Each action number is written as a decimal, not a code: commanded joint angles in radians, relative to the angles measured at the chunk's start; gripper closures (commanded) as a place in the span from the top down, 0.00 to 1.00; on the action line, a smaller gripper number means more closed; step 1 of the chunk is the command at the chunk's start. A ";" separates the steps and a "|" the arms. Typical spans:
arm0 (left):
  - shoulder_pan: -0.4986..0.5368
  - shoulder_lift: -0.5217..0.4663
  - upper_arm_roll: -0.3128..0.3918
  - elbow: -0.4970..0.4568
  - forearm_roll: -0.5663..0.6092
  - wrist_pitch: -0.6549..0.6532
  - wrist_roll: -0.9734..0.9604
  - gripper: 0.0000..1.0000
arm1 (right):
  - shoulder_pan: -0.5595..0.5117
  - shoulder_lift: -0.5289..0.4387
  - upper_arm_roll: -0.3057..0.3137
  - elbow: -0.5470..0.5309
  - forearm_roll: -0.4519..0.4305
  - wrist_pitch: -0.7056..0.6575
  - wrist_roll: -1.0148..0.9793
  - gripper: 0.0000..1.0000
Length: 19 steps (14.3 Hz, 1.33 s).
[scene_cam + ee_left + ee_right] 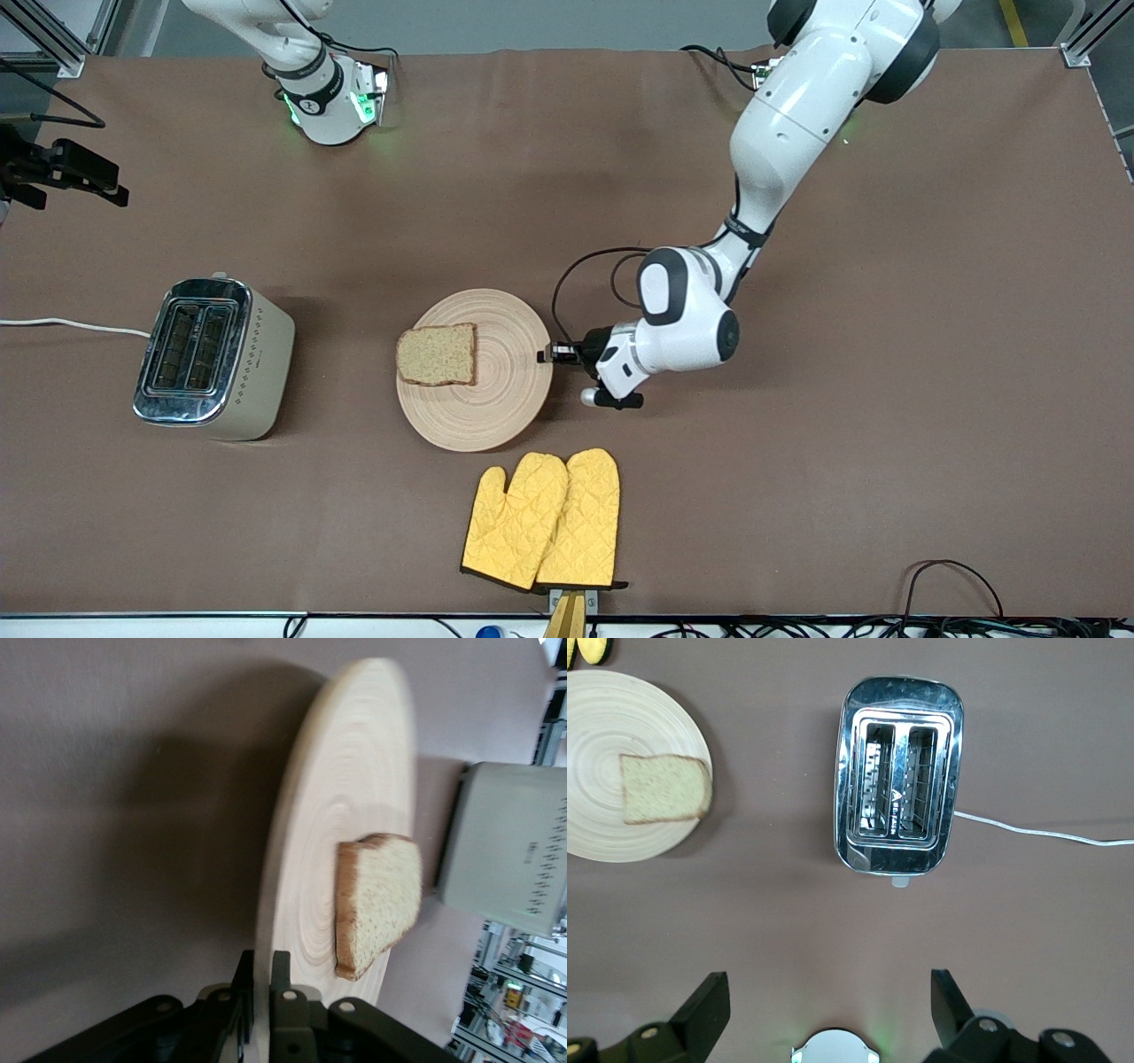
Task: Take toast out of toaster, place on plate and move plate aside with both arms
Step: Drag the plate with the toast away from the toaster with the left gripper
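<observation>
From the right gripper (pixel 824 1010), fingers spread, waiting over the empty toaster (pixel 213 357), to the plate (pixel 496 403) carrying the toast (pixel 437 354): the left gripper (pixel 547 354) pinches the rim's near edge, the plate's width stretching straight ahead of its fingers (pixel 280 979).

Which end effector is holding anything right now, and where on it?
Left end effector pinches the plate by its rim, at the left arm's end. Right end effector holds nothing.

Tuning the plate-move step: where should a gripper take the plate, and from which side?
By the rim: the plate is flat and too wide to span. Come in low from the left arm's end of the table, where the left gripper is shut on the edge; the toast sits toward the toaster.
</observation>
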 commanded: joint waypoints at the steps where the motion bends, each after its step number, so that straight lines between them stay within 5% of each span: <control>1: 0.082 -0.089 0.001 -0.031 0.005 -0.130 0.005 0.00 | 0.000 -0.019 0.004 -0.012 0.000 -0.005 0.018 1.00; 6: 0.323 -0.125 0.007 -0.052 0.018 -0.481 0.227 0.00 | 0.000 -0.019 0.004 -0.012 0.000 -0.005 0.018 1.00; 11: 0.612 -0.112 0.001 -0.054 0.228 -0.741 0.401 0.00 | 0.008 -0.019 0.005 -0.012 0.001 -0.002 0.020 1.00; 19: 0.915 -0.068 0.003 -0.052 0.363 -0.769 0.547 0.01 | 0.009 -0.018 0.007 -0.012 0.021 0.000 0.020 1.00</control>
